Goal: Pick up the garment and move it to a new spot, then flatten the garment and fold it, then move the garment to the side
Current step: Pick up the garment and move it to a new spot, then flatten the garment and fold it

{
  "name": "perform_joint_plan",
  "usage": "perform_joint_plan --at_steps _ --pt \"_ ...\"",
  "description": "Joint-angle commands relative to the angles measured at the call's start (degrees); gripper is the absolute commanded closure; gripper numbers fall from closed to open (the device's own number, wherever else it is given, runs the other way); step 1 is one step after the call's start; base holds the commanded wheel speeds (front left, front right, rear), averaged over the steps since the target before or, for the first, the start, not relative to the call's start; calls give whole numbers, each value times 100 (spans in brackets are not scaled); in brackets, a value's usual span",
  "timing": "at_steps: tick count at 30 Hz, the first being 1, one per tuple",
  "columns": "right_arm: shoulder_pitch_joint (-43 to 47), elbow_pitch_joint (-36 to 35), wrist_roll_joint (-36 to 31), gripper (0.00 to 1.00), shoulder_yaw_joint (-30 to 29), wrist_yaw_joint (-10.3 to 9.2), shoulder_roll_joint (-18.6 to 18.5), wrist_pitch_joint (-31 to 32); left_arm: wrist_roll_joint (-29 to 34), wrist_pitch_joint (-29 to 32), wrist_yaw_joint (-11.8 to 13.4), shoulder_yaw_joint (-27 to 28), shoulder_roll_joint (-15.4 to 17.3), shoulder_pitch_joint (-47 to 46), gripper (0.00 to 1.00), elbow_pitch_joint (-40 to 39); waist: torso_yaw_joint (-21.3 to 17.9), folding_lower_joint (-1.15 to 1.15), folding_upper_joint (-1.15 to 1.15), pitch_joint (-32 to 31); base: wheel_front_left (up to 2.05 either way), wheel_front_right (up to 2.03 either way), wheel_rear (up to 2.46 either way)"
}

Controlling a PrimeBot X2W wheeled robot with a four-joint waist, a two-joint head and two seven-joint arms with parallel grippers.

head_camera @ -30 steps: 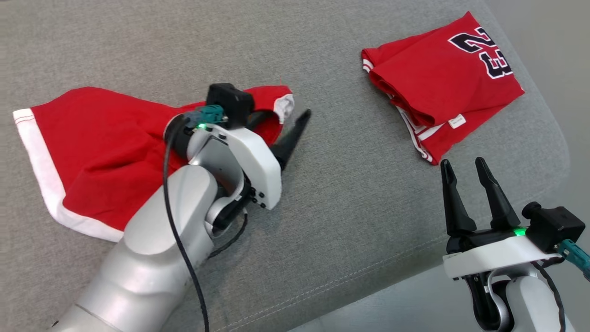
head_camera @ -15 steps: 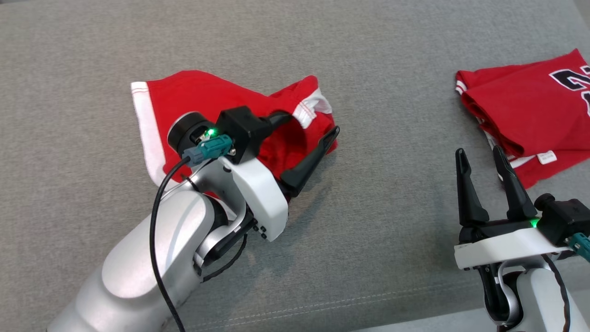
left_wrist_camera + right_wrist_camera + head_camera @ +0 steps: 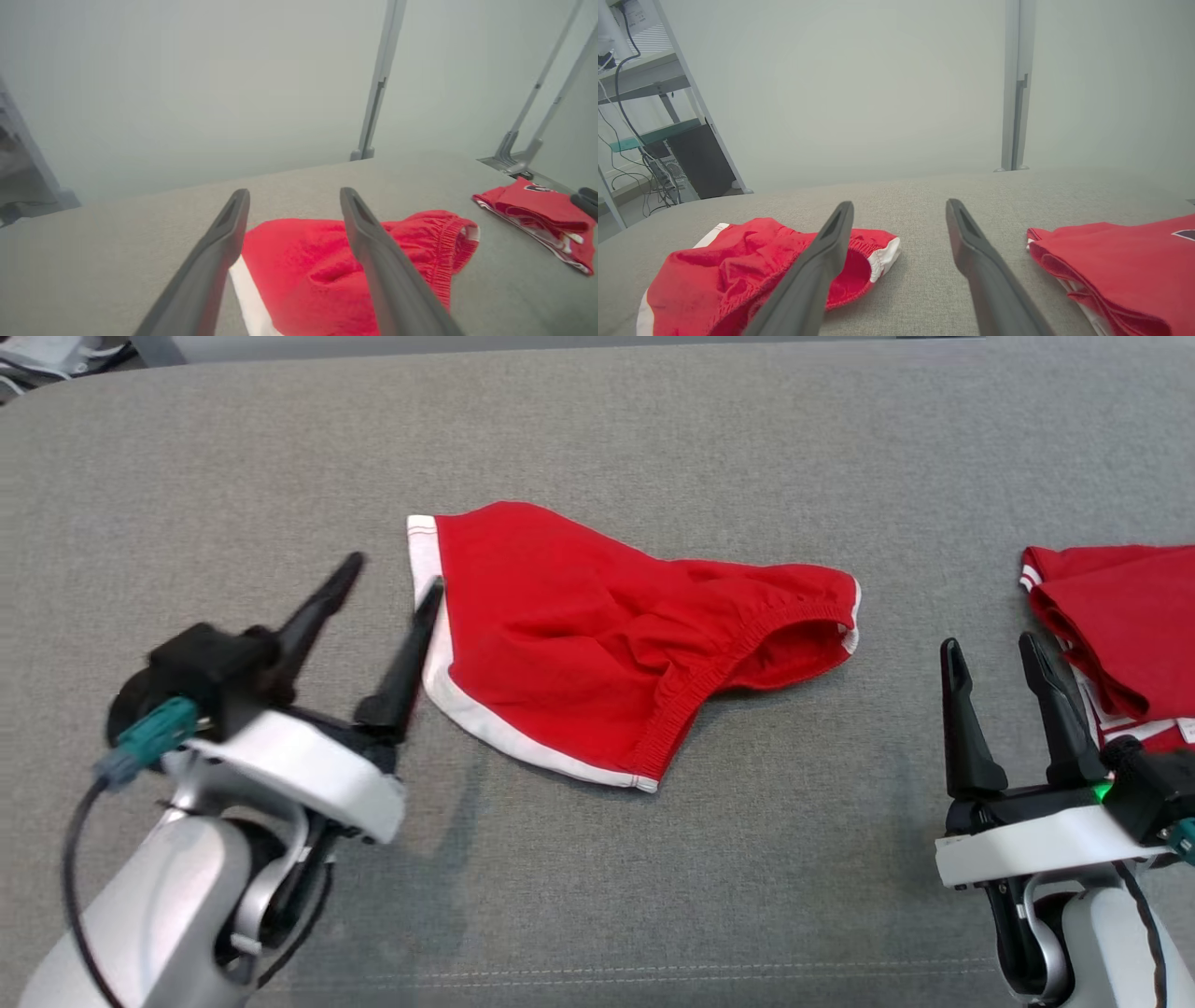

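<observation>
Crumpled red fabric shorts with white trim [image 3: 597,644] lie mid-frame on the grey upholstered surface [image 3: 653,448], while the lower-left left gripper [image 3: 396,571] and lower-right right gripper [image 3: 989,642] both gape wide, empty

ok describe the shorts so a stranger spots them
On the grey fabric surface, look near the middle, beside the left gripper. The red shorts lie loose, with white hem and elastic waistband, unlike the folded red jersey at the right edge.
</observation>
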Motion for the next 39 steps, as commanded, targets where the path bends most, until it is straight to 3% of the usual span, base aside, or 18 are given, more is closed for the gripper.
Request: perform_joint_plan --at_steps 1,5,12,26,39 --pt "55 -203 -65 0 147 0 -97 -75 -50 -216 292 577 335 175 0 -235 176 0 0 -129 0 0 0" --pt "107 -340 -146 0 302 0 -176 -50 -196 -711 646 1241 552 751 0 -353 341 0 0 -214 0 0 0" --pt "271 -463 -202 0 625 0 -266 -22 -342 -1371 798 1835 595 1445 0 -178 440 0 0 -392 0 0 0" --pt "1158 -480 -219 0 894 0 -209 -4 -59 -1664 131 1952 325 2172 0 596 322 0 0 -950 0 0 0" --pt "1316 -535 -185 0 1048 0 -147 79 125 -1670 40 2070 229 2319 0 600 236 0 0 -1090 0 0 0"
